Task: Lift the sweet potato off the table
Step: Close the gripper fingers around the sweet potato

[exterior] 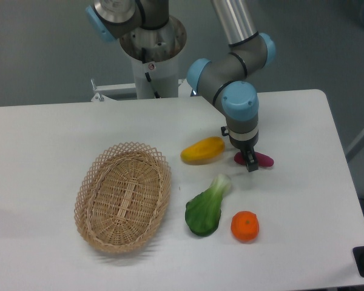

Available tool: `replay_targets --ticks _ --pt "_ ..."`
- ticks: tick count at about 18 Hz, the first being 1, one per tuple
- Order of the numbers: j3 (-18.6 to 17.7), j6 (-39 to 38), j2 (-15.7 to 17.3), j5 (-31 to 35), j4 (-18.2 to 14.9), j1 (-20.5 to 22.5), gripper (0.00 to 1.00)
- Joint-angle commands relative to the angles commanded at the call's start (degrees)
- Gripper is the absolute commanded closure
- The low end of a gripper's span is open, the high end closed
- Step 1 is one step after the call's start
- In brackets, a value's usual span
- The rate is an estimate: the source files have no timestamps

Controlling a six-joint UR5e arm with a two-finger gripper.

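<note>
White and smooth, the worktop (60, 133) has rounded corners and stands before a plain grey wall, with the robot's pale pedestal (153, 66) rising at its far edge. On the left lies an oval wicker basket (123, 197). Right of it a yellow-orange fruit (202, 150) lies on its side, and nearer the front edge sit a leafy green bok choy (207, 206) and a round orange (245, 226), close together. The sweet potato (262, 159) lies flat on the worktop just right of the yellow fruit, a small magenta tuber, its middle hidden behind the arm's tip. The claw (250, 162) points straight down over the sweet potato, its dark fingers right at it; from where I stand I cannot tell whether they are spread or pressed onto it.
</note>
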Motion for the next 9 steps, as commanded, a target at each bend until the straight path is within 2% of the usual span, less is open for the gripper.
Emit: replay_targets --ticks 2,6,9 --pt "0.26 0.00 0.00 0.00 -0.09 0.09 0.69" --pt "1.05 0.00 0.18 0.00 -0.18 0.09 0.72" --pt "4.73 0.09 0.53 -0.17 -1.05 0.17 0.72"
